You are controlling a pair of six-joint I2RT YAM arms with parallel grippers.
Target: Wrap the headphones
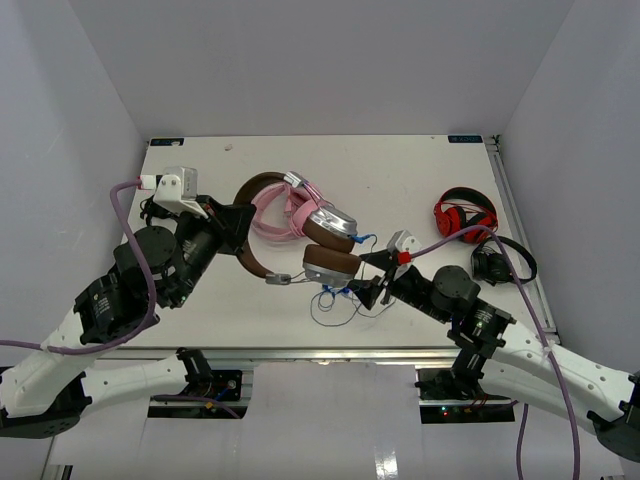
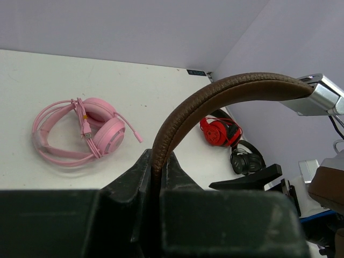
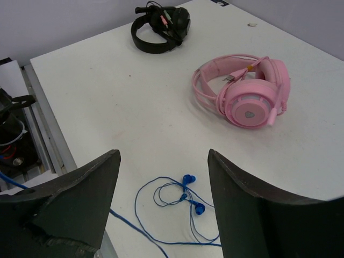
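you've got headphones point(image 1: 330, 262) with brown band and pads, silver-grey cups, cord point(image 3: 187, 179) blue with brighter blue bits, pink headphones point(image 2: 105, 134) all pink, red-and-black headphones point(image 1: 462, 215), black headphones point(image 1: 490, 265), plain white table point(image 1: 400, 170), pale grey walls point(image 1: 300, 60)

The left arm reaches in from the left of the brown-banded, silver-cupped over-ear headphones point(image 1: 330, 262), its left gripper point(image 1: 236, 232) clamped on their headband, while the right arm stretches in low from their right, right gripper point(image 1: 372, 275) with jaws spread wide just beside the ear cups.
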